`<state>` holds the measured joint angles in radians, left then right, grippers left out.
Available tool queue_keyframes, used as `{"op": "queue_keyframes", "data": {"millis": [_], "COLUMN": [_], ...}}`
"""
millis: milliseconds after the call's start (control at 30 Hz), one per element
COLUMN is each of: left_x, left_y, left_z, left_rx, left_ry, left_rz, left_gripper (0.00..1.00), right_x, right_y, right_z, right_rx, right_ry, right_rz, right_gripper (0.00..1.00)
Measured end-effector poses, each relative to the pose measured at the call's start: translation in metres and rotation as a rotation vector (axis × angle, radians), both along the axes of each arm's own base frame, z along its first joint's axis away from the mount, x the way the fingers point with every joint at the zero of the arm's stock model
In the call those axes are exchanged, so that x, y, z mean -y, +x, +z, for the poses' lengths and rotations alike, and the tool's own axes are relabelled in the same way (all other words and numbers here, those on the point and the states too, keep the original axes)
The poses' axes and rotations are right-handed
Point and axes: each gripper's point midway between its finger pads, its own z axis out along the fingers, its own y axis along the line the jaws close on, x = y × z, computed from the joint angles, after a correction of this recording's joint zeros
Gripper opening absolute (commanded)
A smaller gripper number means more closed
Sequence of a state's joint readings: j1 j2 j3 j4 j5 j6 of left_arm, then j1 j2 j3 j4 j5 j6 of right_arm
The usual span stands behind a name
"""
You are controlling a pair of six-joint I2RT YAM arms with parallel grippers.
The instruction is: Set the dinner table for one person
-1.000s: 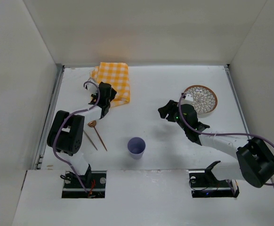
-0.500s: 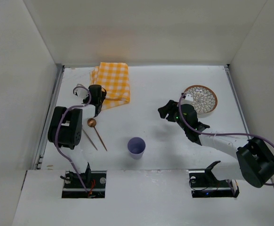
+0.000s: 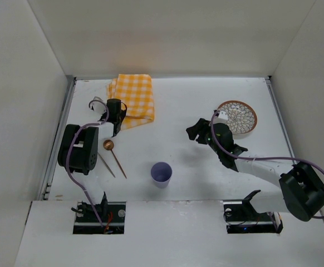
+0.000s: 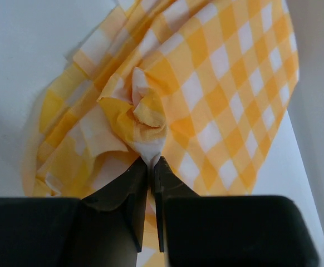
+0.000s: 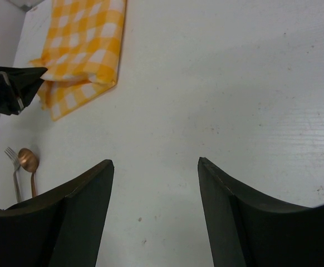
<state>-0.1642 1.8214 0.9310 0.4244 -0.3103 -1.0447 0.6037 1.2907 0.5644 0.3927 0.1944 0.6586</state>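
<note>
The dinner table (image 3: 195,100) is the white surface. A yellow-and-white checked cloth (image 3: 134,95) lies at its back left. My left gripper (image 3: 116,119) is at the cloth's near-left corner, and in the left wrist view it (image 4: 151,161) is shut on a bunched fold of the cloth (image 4: 206,83). My right gripper (image 3: 194,131) hovers near the middle of the table and, in the right wrist view, it (image 5: 155,162) is open with only bare table between its fingers. A patterned plate (image 3: 237,117) sits at the right, a purple cup (image 3: 161,172) near the front.
A copper spoon (image 3: 113,153) and a fork (image 3: 106,165) lie side by side in front of the left gripper, also seen as the spoon (image 5: 27,161) and fork (image 5: 11,157) in the right wrist view. White walls enclose the table on three sides.
My left gripper shifted left to the cloth's near corner and closed on a fold of it. The right arm has barely moved.
</note>
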Motion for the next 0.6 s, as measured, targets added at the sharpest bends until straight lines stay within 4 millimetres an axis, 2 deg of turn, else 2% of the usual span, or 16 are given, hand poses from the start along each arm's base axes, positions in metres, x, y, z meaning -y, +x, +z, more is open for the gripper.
{"op": "queue_keyframes", "data": {"millis": [67,167,300,367,467,600], "left_x": [0.012,0.048,0.13,0.176,0.235,0.304], "left_y": [-0.001,-0.005,-0.008,-0.018,-0.036,-0.059], "left_z": [0.014,0.047,0.099,0.12,0.138,0.144], "left_rx": [0.024,0.089,0.206,0.26,0.325,0.387], "left_ry": [0.025,0.075,0.138,0.168,0.228,0.335], "left_rz": [-0.044,-0.161,-0.393,-0.521,-0.694,-0.91], "left_gripper": [0.06,0.06,0.06,0.06,0.06,0.08], "right_x": [0.0,0.001,0.009,0.018,0.036,0.067], "right_y": [0.0,0.0,0.004,0.006,0.006,0.009], "right_z": [0.0,0.001,0.005,0.007,0.008,0.01], "right_rx": [0.0,0.001,0.009,0.014,0.022,0.033], "right_ry": [0.0,0.004,0.022,0.033,0.048,0.085], "right_rz": [0.0,-0.007,-0.07,-0.117,-0.194,-0.308], "right_gripper": [0.68,0.69,0.71,0.72,0.73,0.73]}}
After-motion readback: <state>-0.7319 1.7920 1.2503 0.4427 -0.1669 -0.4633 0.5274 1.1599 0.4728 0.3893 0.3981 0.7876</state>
